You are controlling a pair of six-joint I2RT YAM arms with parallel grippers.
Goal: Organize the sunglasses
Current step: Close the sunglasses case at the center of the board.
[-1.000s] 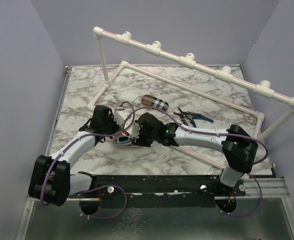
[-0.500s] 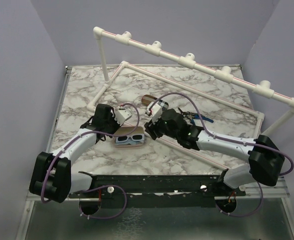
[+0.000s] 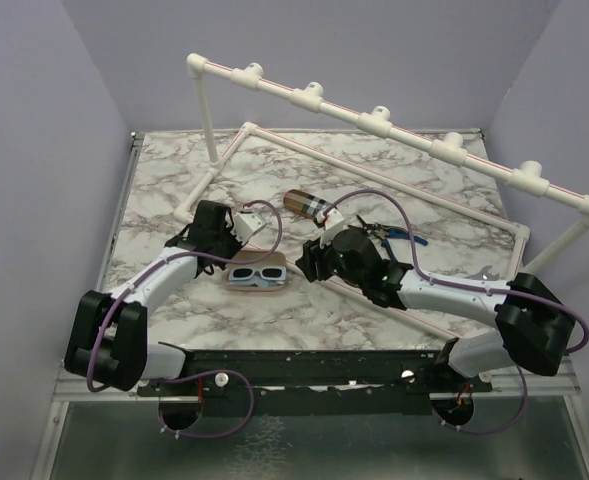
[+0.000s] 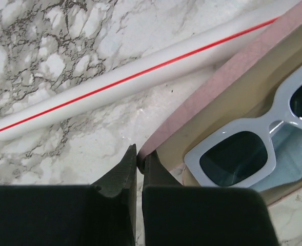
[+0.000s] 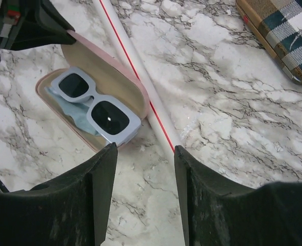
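Observation:
A pair of sunglasses (image 3: 257, 272) with a pale blue frame and dark lenses lies in an open pink case (image 3: 242, 262) at the middle of the table. It shows in the left wrist view (image 4: 274, 122) and the right wrist view (image 5: 93, 105). My left gripper (image 3: 226, 250) is shut on the edge of the case's raised lid (image 4: 217, 87), with my fingertips (image 4: 139, 154) pinching it. My right gripper (image 3: 309, 262) is open and empty, hovering just right of the case (image 5: 115, 66) over bare marble (image 5: 144, 148). No pink-purple pair is in view.
A brown plaid case (image 3: 308, 204) lies behind the right gripper, also in the right wrist view (image 5: 289, 31). Black-and-blue pliers (image 3: 389, 236) lie to its right. A white PVC pipe frame (image 3: 374, 115) spans the back; its floor pipe (image 5: 140, 77) runs beside the pink case.
My right gripper has drawn back to the right, away from the pink case, leaving the sunglasses lying in it. My left gripper stays at the lid edge.

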